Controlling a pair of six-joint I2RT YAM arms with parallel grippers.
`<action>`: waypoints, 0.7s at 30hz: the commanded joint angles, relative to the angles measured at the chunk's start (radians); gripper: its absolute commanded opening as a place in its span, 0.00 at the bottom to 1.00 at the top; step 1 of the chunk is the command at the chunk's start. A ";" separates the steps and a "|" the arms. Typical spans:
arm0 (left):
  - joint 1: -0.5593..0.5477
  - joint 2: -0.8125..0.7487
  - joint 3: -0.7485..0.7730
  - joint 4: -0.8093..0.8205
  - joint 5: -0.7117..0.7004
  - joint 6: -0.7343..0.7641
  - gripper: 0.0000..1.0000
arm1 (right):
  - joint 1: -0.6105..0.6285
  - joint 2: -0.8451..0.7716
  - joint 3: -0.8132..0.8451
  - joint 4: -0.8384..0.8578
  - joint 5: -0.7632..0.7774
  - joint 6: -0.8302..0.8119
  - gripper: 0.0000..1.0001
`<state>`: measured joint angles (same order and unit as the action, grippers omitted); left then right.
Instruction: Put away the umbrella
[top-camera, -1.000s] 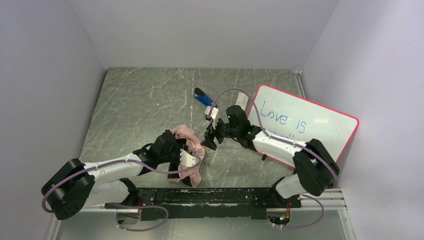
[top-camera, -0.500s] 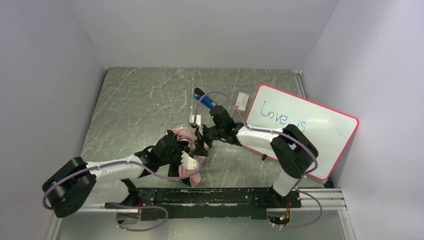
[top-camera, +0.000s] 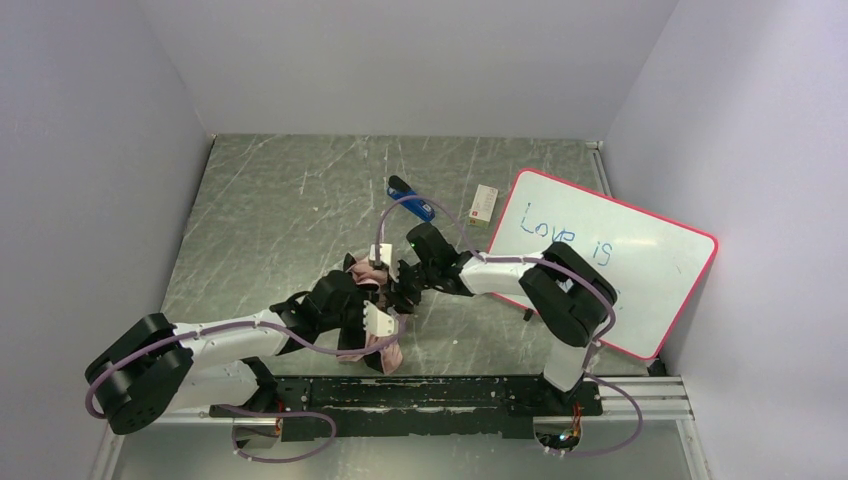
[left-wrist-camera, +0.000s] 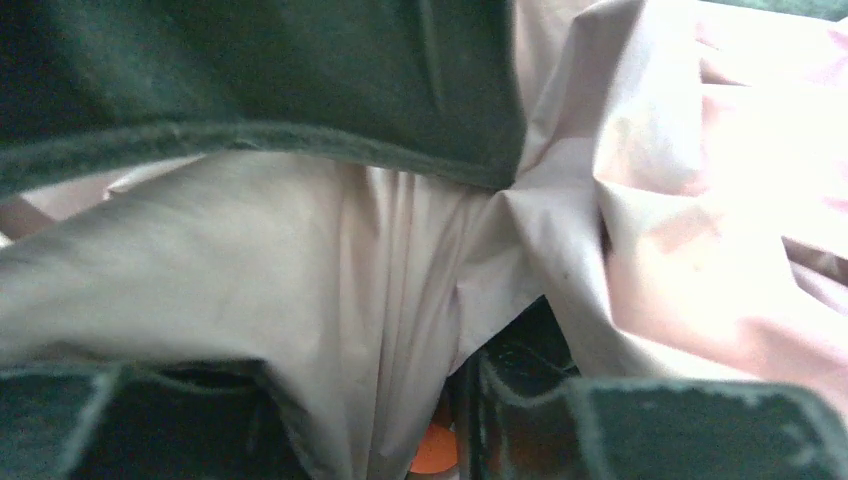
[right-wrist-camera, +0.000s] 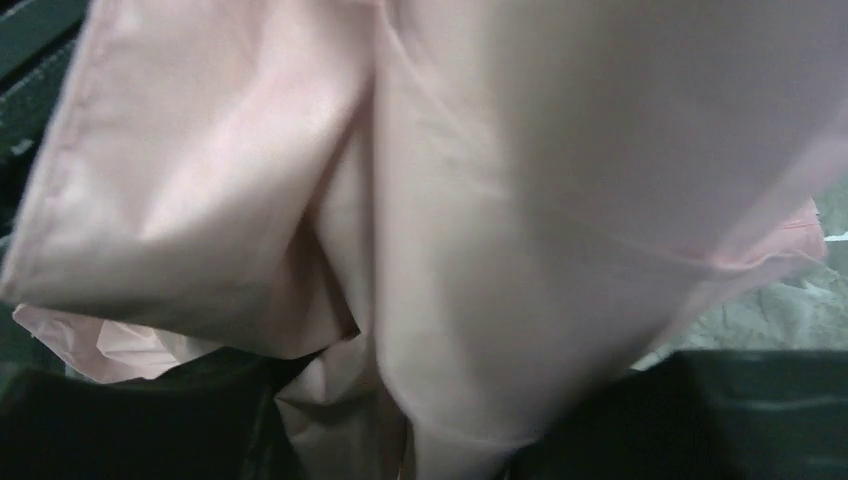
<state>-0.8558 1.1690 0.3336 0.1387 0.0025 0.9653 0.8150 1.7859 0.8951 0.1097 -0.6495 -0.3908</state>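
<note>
The left and far stretches of the desk (top-camera: 270, 210) lie open up to the left and back walls, with room for a hand to pass. In the middle, the left end effector (top-camera: 385, 310) and right end effector (top-camera: 398, 283) crowd together against the bunched umbrella (top-camera: 366, 271), whose fabric fills both wrist views. On the right, passage is narrowed by the stapler (top-camera: 408, 197), a small white box (top-camera: 484, 201) and the whiteboard (top-camera: 620, 250), which takes up most of that side.
</note>
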 joint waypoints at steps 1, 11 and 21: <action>-0.009 -0.006 0.036 0.037 -0.015 -0.055 0.41 | 0.000 0.048 -0.004 -0.049 0.082 -0.011 0.41; 0.090 -0.169 0.081 -0.132 -0.047 -0.065 0.90 | -0.010 0.063 -0.008 -0.039 0.158 -0.007 0.14; 0.208 -0.381 0.019 -0.459 -0.023 -0.092 0.89 | -0.015 0.063 0.000 -0.033 0.189 -0.018 0.12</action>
<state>-0.6922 0.8536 0.3779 -0.1551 -0.0185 0.8749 0.8112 1.7988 0.9054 0.1333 -0.5827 -0.3634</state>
